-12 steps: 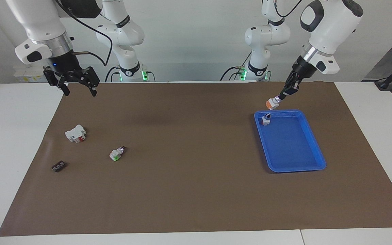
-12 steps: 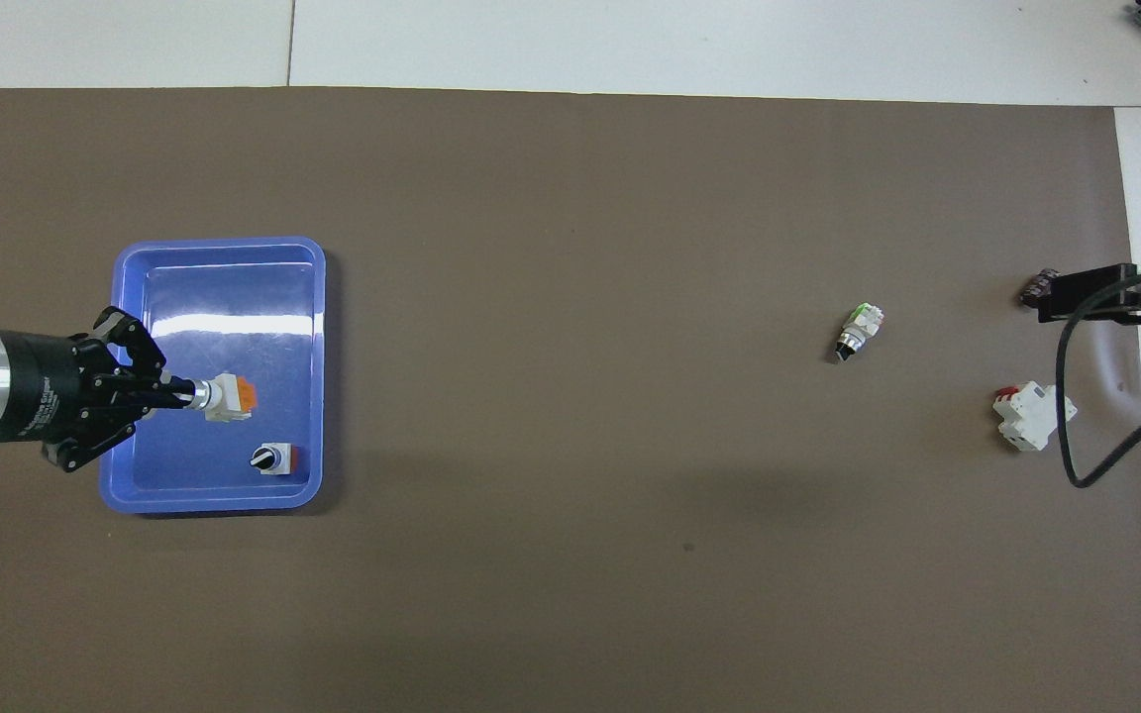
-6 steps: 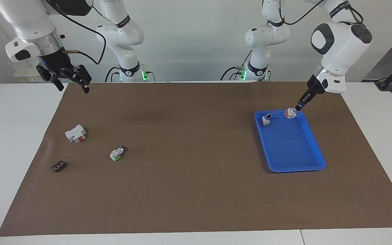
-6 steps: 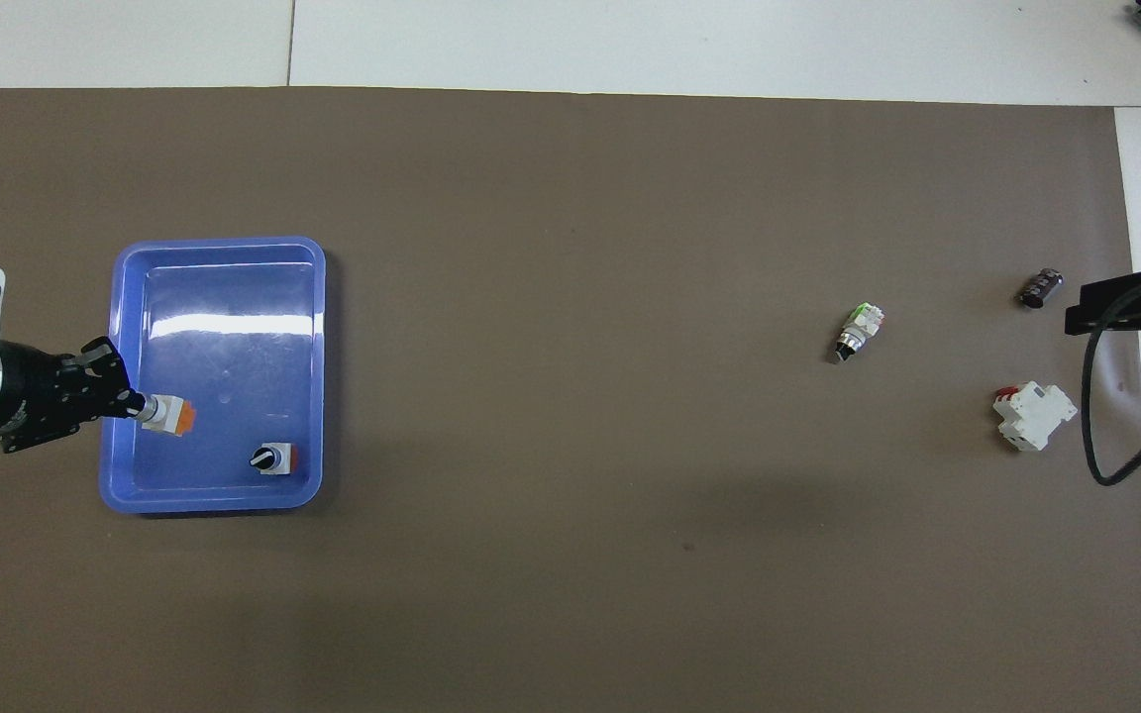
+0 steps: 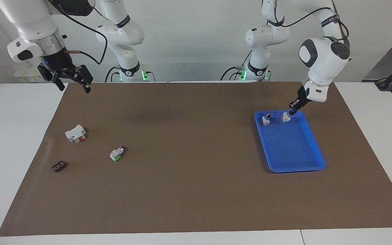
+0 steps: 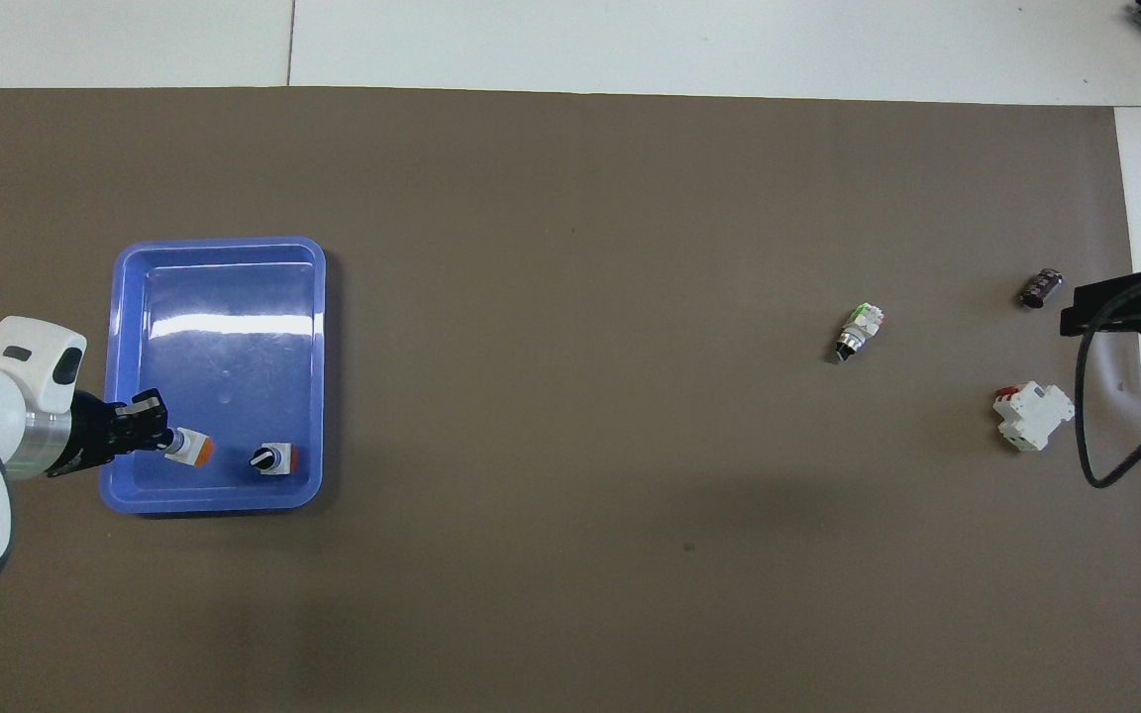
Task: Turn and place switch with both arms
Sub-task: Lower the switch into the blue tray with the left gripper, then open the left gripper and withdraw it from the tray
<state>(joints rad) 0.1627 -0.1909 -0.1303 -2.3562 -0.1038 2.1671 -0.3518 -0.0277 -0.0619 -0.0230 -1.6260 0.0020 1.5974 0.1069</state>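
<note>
The right gripper (image 5: 73, 83) hangs high over the worktop (image 5: 196, 190) edge at the right arm's end, its fingers spread apart and empty; the left gripper (image 5: 291, 110) is clamped on the switch (image 5: 286, 117), tilted, orange block lowermost, still some way above the blue tray's floor at the tray's end nearest the robots; a second switch (image 5: 266, 119) stands just beside it in the tray; farther out, toward the right arm's end, lie the white block with red (image 5: 75, 133), then the green-ended switch (image 5: 116, 153), then a small black part (image 5: 58, 166).
</note>
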